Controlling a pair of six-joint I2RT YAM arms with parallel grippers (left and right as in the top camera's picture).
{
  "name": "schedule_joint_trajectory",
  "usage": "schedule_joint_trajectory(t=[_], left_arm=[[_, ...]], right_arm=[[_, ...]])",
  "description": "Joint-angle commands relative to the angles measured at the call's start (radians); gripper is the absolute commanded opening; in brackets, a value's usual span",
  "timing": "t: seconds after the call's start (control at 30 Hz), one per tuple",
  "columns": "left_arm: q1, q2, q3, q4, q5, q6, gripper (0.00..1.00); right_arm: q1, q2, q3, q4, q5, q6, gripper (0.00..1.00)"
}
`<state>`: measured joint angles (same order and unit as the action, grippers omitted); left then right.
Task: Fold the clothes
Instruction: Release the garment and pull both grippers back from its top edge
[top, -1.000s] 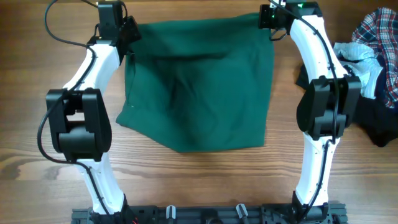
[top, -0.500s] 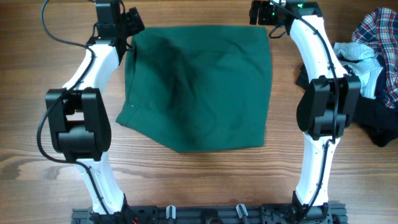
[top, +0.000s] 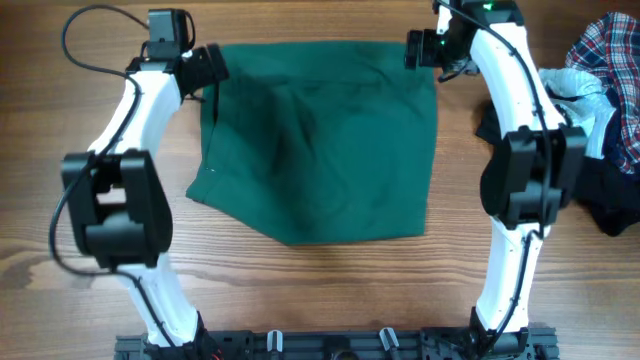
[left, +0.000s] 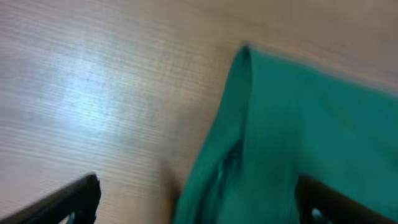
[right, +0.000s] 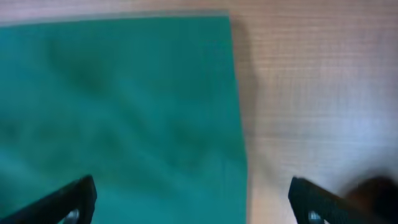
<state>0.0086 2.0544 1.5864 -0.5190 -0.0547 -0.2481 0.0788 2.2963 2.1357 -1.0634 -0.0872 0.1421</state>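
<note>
Overhead the light is even and diffuse, the picture sharp, and shadows on the table are faint. Both wrist views are blurred throughout. In the left one, pale glare washes the wood (upper left). In both, a soft shadow runs beside the cloth edge.

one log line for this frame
left tool open at far-left corner | right tool open at far-right corner | green cloth spread, unheld

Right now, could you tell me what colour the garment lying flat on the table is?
The garment is plain dark green, clearest in the overhead view.
</note>
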Motion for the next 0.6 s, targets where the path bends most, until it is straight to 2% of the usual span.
schedule_joint_trajectory(t=[0.0, 0.17, 0.33, 0.37, 0.57], left_arm=[[0.002, -0.190, 0.011, -0.187, 0.079, 0.009, 0.99], [0.002, -0.300, 0.011, -0.468, 0.145, 0.009, 1.00], [0.002, -0.319, 0.011, -0.657, 0.144, 0.010, 0.99], [0.002, -0.313, 0.011, -0.705, 0.144, 0.010, 1.00], [0.003, -0.312, 0.011, -0.787, 0.140, 0.026, 1.00]], right_arm=[[-0.004, -0.132, 0.011, -0.131, -0.071, 0.070, 1.00], [-0.004, -0.156, 0.011, -0.339, -0.164, 0.066, 1.00], [0.021, -0.158, 0.010, -0.457, -0.177, 0.021, 0.99], [0.036, -0.161, 0.010, -0.503, -0.177, 0.015, 0.97], [0.079, -0.217, 0.009, -0.545, -0.157, 0.032, 0.92]])
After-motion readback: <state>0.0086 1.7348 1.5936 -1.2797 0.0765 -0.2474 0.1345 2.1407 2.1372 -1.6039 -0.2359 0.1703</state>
